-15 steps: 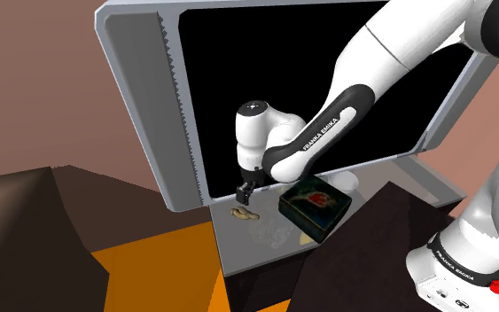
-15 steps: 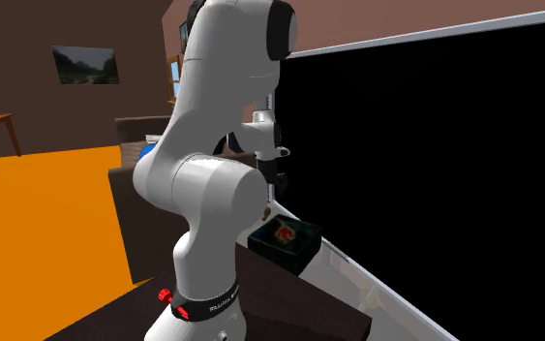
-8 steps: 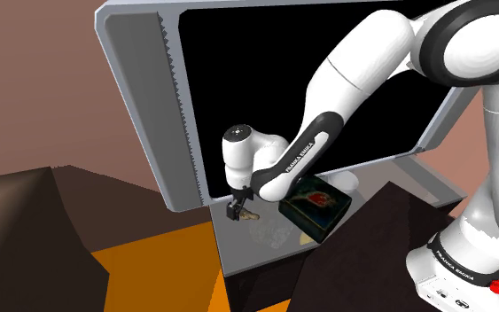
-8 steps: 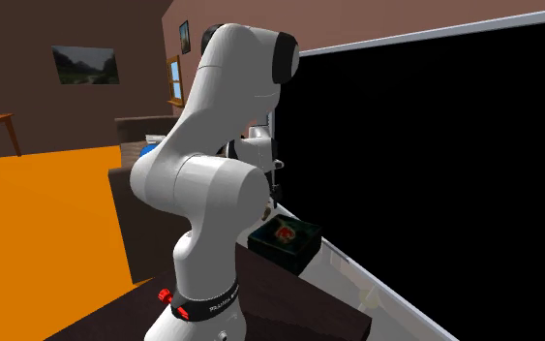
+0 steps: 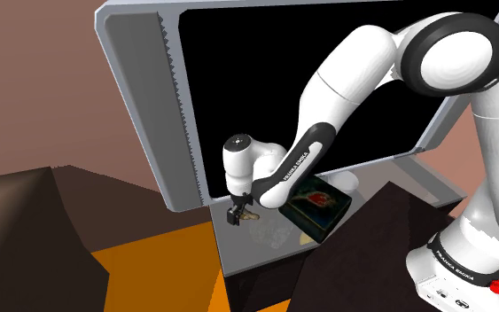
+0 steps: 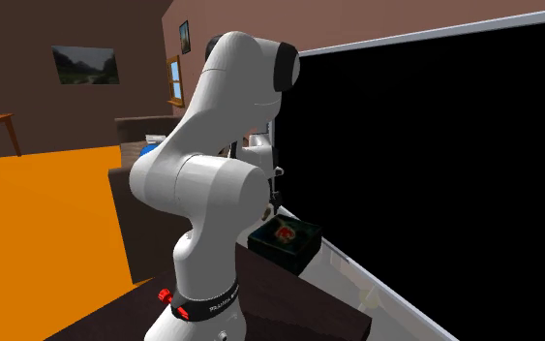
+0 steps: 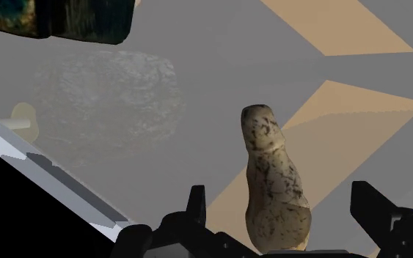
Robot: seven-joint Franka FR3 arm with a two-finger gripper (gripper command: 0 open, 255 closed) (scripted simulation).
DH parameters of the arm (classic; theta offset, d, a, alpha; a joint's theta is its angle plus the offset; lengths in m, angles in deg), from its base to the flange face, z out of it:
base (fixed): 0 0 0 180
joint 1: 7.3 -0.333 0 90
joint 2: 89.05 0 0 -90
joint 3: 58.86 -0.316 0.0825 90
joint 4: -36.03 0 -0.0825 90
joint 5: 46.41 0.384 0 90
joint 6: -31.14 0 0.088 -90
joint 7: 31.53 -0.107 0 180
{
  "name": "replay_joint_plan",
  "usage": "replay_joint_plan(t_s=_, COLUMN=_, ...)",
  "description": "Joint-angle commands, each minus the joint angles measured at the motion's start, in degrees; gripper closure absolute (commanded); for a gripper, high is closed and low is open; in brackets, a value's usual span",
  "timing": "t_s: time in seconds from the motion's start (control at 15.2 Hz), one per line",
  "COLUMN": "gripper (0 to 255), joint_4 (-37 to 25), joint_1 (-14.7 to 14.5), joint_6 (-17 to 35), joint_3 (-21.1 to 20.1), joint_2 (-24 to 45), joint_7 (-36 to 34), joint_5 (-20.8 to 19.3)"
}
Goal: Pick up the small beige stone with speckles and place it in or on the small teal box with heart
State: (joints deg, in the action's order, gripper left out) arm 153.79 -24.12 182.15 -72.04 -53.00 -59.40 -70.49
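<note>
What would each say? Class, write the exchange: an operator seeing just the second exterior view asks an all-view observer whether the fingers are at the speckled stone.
Operator: Are they there?
Observer: Yes. In the wrist view the beige speckled stone lies between the fingers.
Operator: Gripped?
Observer: No. The fingers stand open, a gap on each side of it.
Operator: Where is the box from it?
Observer: In the shoulder view the dark box with the red heart sits just right of the stone.

The shoulder view looks down over the worktop (image 5: 249, 255) from beside the arm (image 5: 349, 66). The second exterior view stands behind the arm. The wrist view hovers close above the stone (image 7: 274, 183). All share the box (image 5: 315, 206).
</note>
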Motion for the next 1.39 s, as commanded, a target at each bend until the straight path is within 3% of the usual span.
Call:
replay_joint_plan(t_s=0.0, gripper=0, joint_4=0.0, joint_1=0.0, joint_6=0.1, joint_3=0.0, joint_2=0.1, joint_7=0.0, joint_5=0.0)
replay_joint_plan(t_s=0.2, gripper=0, joint_4=0.0, joint_1=0.0, joint_6=0.1, joint_3=0.0, joint_2=0.1, joint_7=0.0, joint_5=0.0)
replay_joint_plan(t_s=0.26, gripper=255, joint_4=0.0, joint_1=0.0, joint_6=0.1, joint_3=0.0, joint_2=0.1, joint_7=0.0, joint_5=0.0)
replay_joint_plan(t_s=0.86, gripper=255, joint_4=0.0, joint_1=0.0, joint_6=0.1, joint_3=0.0, joint_2=0.1, joint_7=0.0, joint_5=0.0)
replay_joint_plan(t_s=1.32, gripper=255, joint_4=1.4, joint_1=1.5, joint_6=-3.3, joint_3=-2.0, joint_2=-4.8, joint_7=1.7, joint_5=2.1)
